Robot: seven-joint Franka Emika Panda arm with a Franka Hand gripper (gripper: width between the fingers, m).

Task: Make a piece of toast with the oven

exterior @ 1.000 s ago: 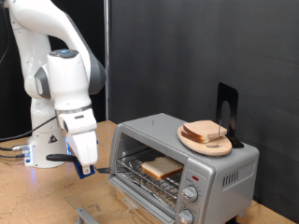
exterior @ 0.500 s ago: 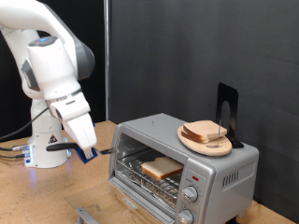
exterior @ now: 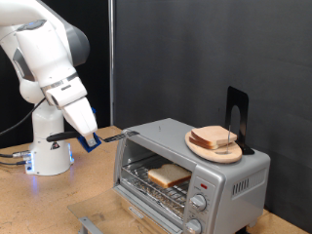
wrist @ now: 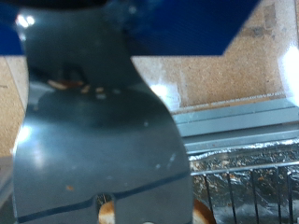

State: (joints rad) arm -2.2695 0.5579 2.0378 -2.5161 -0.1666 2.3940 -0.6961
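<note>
Arm has swung up since a second ago; I see gripper (exterior: 93,139) lifted clear, jaws clenched on spatula (exterior: 119,136) by black handle. Blade bare. Piece of toast (exterior: 168,175) lies on wire rack inside oven (exterior: 219,180), door open: loading looks done. Spare slices on plate (exterior: 214,148) atop oven. Wrist view mostly blocked by blade (wrist: 98,140); fingertips hidden

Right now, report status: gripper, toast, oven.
Gripper raised off the oven's upper corner, exterior view's left, gripping a flat spatula. Piece of toast on the rack inside the oven, door open. Spatula handle between the jaws.
</note>
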